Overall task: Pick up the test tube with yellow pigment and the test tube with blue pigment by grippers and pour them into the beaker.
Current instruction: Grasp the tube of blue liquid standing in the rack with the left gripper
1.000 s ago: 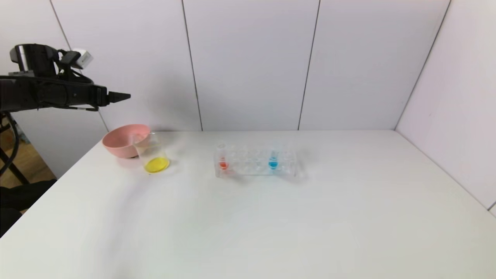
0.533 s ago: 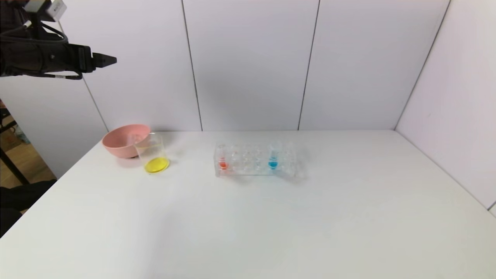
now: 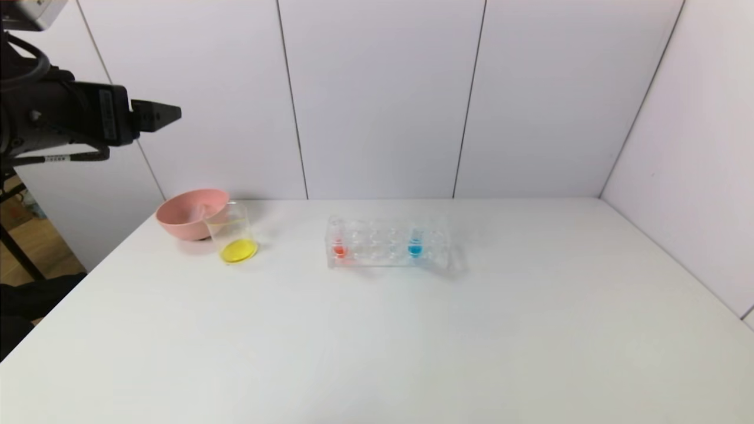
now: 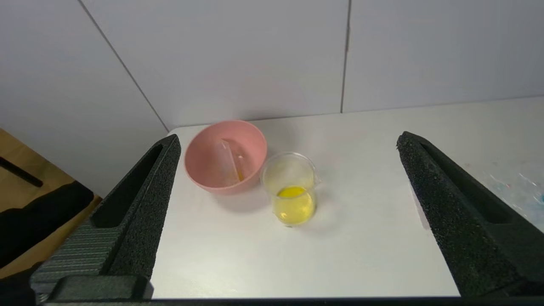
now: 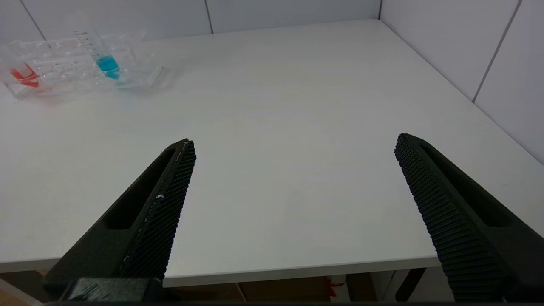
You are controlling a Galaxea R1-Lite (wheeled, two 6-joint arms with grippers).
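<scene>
both hands spread | left hand (image 3: 168,115) high above beaker (image 3: 231,235) | blue tube (image 5: 102,55) racked, well apart

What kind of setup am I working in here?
Probably a mock chemistry bench: a clear test tube rack holding the test tube with blue pigment, a beaker with yellow liquid, and a plain white table boxed in by white panels.
</scene>
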